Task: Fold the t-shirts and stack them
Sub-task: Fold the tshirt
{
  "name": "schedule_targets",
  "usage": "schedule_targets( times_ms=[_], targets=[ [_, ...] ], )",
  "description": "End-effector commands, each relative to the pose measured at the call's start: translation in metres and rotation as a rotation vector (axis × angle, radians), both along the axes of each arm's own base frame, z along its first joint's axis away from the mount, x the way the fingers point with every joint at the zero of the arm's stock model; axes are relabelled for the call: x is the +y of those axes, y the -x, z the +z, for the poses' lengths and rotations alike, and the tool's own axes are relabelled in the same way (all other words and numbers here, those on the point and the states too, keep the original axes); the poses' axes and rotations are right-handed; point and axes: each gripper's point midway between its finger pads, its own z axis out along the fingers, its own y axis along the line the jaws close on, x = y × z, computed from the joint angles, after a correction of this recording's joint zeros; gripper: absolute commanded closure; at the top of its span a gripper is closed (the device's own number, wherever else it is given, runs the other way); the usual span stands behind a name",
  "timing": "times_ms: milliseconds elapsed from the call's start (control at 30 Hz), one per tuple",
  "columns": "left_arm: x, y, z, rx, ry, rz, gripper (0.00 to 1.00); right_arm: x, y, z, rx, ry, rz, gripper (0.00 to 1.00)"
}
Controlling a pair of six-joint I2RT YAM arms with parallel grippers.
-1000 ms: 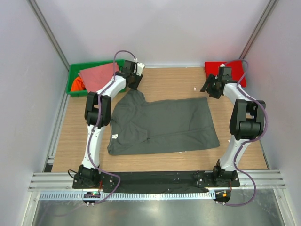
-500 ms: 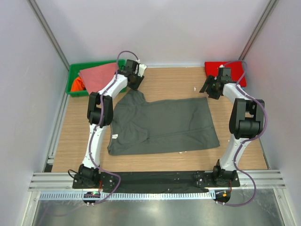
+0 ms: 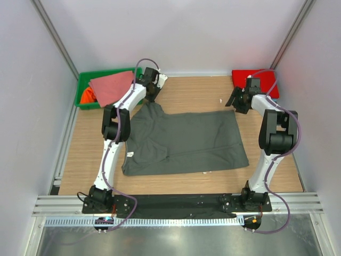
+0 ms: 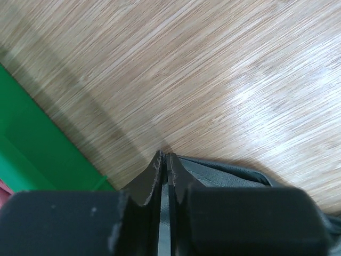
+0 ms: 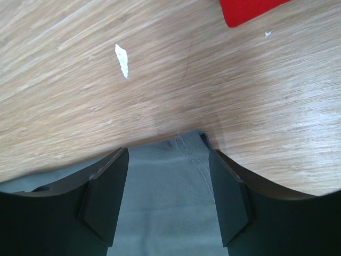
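Note:
A dark grey t-shirt point(image 3: 184, 141) lies spread flat mid-table, its white neck label point(image 3: 129, 154) at the left. My left gripper point(image 3: 151, 96) is at the shirt's far-left sleeve tip. In the left wrist view this gripper point(image 4: 165, 160) is shut, with a thin fold of the grey cloth point(image 4: 234, 176) pinched between its jaws. At the shirt's far-right corner is my right gripper point(image 3: 236, 102). In its own view the right gripper point(image 5: 168, 157) stands open, and the stitched hem corner point(image 5: 165, 202) lies between its fingers. A folded red t-shirt point(image 3: 257, 79) lies at the back right.
A green bin point(image 3: 84, 81) stands at the back left, holding a salmon-pink shirt point(image 3: 112, 85) and an orange one point(image 3: 87, 96); its wall point(image 4: 32, 149) is close to my left jaws. A white scrap point(image 5: 122, 60) lies on the wood. Grey walls enclose the table.
My left gripper has shut on the sleeve tip of the grey shirt. Both arms have moved only slightly, and the right gripper stays open.

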Motion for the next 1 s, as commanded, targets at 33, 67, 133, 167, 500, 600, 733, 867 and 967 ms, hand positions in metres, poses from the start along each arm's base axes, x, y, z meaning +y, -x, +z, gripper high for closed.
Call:
schedule_targets(
  times_ms=[33, 67, 133, 167, 500, 600, 733, 867, 967],
  targets=[
    [0.016, 0.011, -0.016, 0.038, -0.085, 0.007, 0.98, -0.007, -0.014, 0.002, -0.011, 0.028, 0.004, 0.32],
    [0.016, 0.01, -0.014, 0.034, -0.084, 0.012, 1.0, -0.009, -0.018, 0.004, -0.015, 0.04, 0.01, 0.32],
    [0.014, 0.006, -0.004, 0.012, -0.066, 0.031, 1.0, -0.01, -0.018, 0.0, 0.005, 0.047, 0.009, 0.33],
    [0.011, 0.004, -0.001, 0.005, -0.046, 0.034, 1.0, -0.013, -0.021, 0.004, -0.001, 0.06, 0.003, 0.33],
    [-0.014, 0.004, 0.039, -0.022, 0.126, 0.063, 1.0, -0.015, -0.027, -0.006, 0.039, 0.075, 0.023, 0.44],
    [-0.018, 0.006, 0.048, -0.026, 0.157, 0.07, 1.0, -0.011, -0.026, -0.011, 0.06, 0.052, 0.03, 0.49],
    [-0.022, 0.009, 0.057, -0.026, 0.192, 0.082, 1.0, -0.011, -0.021, -0.014, 0.073, 0.051, 0.037, 0.49],
    [-0.025, 0.012, 0.066, -0.021, 0.228, 0.094, 1.0, -0.012, -0.019, -0.021, 0.094, 0.06, 0.044, 0.52],
    [-0.027, 0.014, 0.077, -0.029, 0.25, 0.102, 1.0, -0.012, -0.021, -0.021, 0.084, 0.068, 0.05, 0.64]
  ],
)
